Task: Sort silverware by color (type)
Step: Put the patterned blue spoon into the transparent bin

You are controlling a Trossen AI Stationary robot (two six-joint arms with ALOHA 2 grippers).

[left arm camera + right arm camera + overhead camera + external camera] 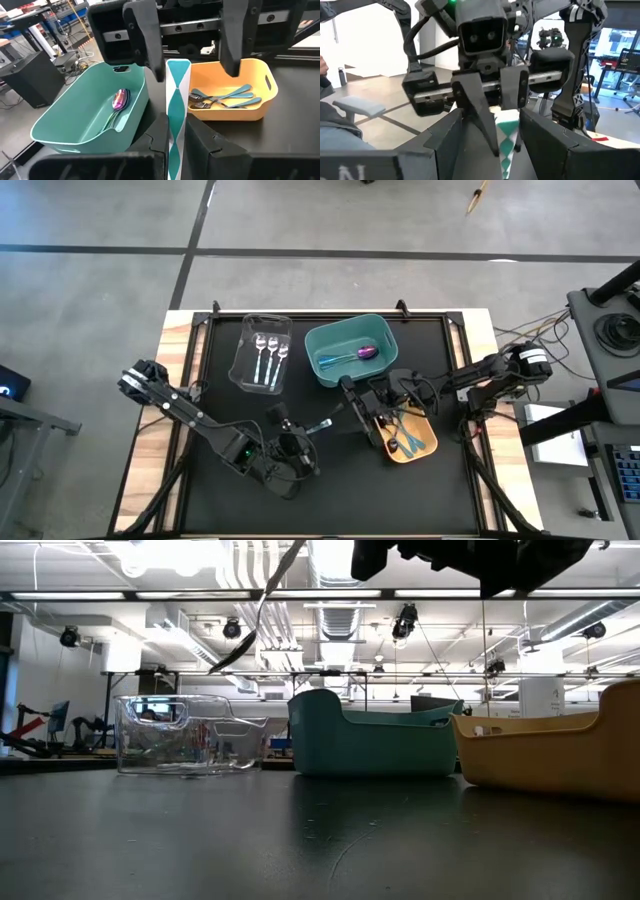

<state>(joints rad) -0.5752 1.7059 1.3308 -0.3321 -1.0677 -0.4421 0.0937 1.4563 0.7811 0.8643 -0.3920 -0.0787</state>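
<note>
A utensil with a teal-and-white patterned handle [176, 95] is up in the air between my two grippers, which face each other over the table's middle. My left gripper [175, 147] is shut on it; the utensil [321, 423] juts out from it toward the right gripper [348, 396]. My right gripper [502, 150] is open, one finger on each side of the handle's free end [506, 131] without touching it. The utensil's working end is hidden. My left gripper pinches the patterned handle [175, 131] between its two fingers. The handle runs lengthwise out of the fingers, which point roughly level toward the table's far right. The utensil is lifted clear of the table. The gripper hides the part behind the pinch.
Clear bin [263, 352] holds silver spoons. The teal bin [330, 340] holds iridescent purple spoons [120, 100]. The orange bin [425, 450] holds teal-handled utensils [225, 97]. The black mat [400, 490] is bare toward the near edge.
</note>
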